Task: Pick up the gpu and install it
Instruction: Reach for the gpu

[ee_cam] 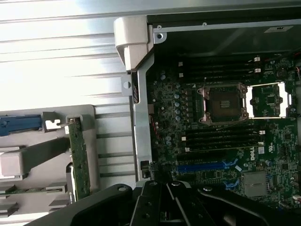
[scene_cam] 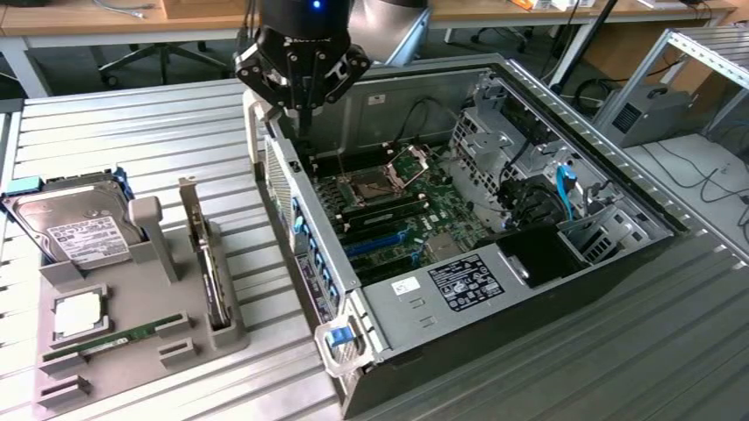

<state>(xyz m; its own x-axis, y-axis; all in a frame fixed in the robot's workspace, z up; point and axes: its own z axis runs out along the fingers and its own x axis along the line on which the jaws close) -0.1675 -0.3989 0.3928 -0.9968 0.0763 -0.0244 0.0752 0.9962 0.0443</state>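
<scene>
While gpu sits in holder | gripper closed, empty, abv case edge

Beside computer case, gpu stands edge-on in holder: cooler face hidden. Farther from case, hard drive partly behind holder post. Case's near corner cut off by exterior view's bottom edge. Label inside case: print too small to read.

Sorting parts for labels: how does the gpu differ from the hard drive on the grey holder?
The gpu is a thin dark card standing on edge; the hard drive is boxy and silver, leaning back. The hard drive shows a white label; the gpu has a silver bracket at one end. Both sit in the grey holder.
</scene>
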